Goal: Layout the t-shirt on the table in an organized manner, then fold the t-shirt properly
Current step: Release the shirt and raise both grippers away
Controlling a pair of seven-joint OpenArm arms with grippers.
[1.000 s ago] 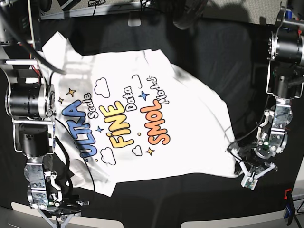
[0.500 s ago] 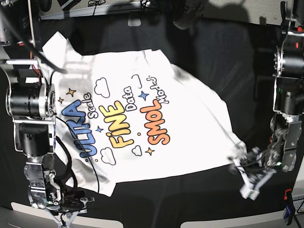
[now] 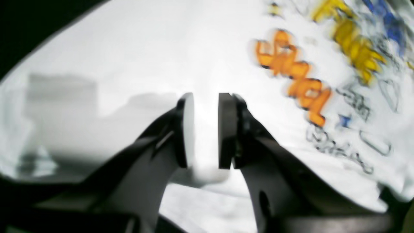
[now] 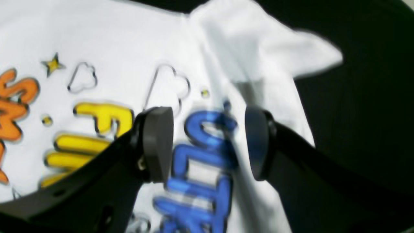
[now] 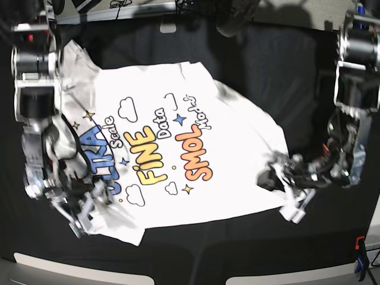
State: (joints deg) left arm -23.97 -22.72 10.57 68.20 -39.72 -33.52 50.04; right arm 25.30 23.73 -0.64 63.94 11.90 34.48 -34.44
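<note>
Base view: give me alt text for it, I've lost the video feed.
A white printed cloth t-shirt lies print-up and crooked on the black-clothed table. The left gripper sits at the shirt's edge on the view's right, and the right gripper over its corner on the view's left.

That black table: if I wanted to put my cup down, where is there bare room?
The table is bare beyond the t-shirt at far right, and along the near edge below the hem. It is crowded at the shirt's near corners, where the left pincer and right pincer work.

T-shirt point(image 5: 178, 142): "FiNE", "SMOL" (also "Data")
</note>
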